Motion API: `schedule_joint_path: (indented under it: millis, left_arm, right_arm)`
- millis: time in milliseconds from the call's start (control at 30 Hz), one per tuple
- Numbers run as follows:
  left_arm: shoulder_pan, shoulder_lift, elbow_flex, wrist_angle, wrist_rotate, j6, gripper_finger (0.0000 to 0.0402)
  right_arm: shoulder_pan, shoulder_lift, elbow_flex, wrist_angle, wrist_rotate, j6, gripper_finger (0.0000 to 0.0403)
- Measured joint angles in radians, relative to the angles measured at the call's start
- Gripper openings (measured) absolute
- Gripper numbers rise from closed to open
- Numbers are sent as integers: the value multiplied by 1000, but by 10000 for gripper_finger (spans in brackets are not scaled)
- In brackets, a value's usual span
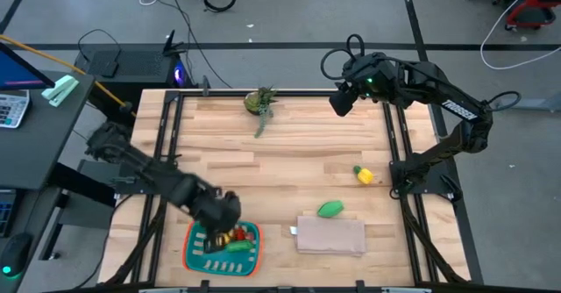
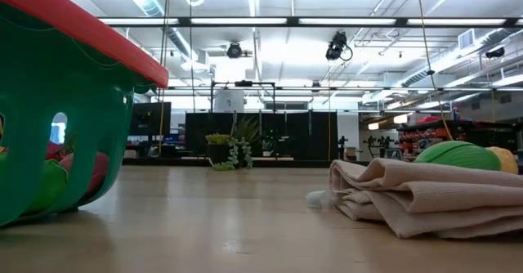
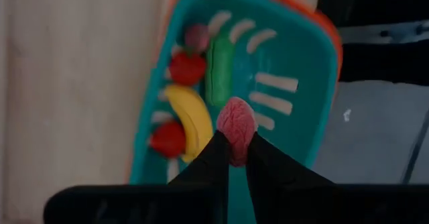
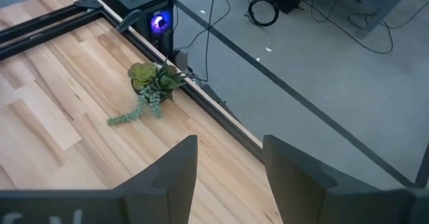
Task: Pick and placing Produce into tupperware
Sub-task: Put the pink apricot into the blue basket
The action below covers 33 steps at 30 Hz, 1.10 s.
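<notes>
The left gripper (image 3: 233, 158) is closed on a small pink-red piece of produce (image 3: 236, 123), which sits pinched between the two dark fingertips. The gripper hangs over the tupperware (image 3: 315, 70), a teal tray with an orange rim and a ridged floor. Inside the tray lie a yellow banana (image 3: 191, 117), a long green piece (image 3: 219, 70), two red pieces (image 3: 187, 68) and one more small pinkish piece at the far end. In the high view the tray (image 1: 195, 256) stands at the front left part of the wooden table (image 1: 289, 153), and the left arm reaches over it from the left side.

The right gripper (image 4: 228, 160) waits high above the back right corner of the table, its fingers spread apart with nothing between them.

A green piece (image 1: 330, 209) lies on the table just behind a folded beige cloth (image 1: 331, 237), and a yellow piece with a green top (image 1: 363, 175) lies further back to the right. A small leafy plant (image 1: 260, 103) stands near the back edge.
</notes>
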Motion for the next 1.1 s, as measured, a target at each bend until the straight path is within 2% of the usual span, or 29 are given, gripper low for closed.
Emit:
schedule_joint_path:
  millis: [200,400,500,633,1100]
  left_arm:
    - [-116,84,-1,1,-10,-145,39]
    - [-193,187,-1,45,19,-191,38]
    - [-205,228,-1,68,68,-194,56]
    - [-204,263,-1,65,77,-191,71]
    - [-175,324,-1,55,82,-110,69]
  right_arm:
    - [0,0,0,1,0,0,178]
    - [1,0,0,1,-1,34,178]
    - [1,0,0,1,-3,71,178]
    - [1,0,0,-1,-4,107,178]
    - [63,0,0,-9,-11,116,178]
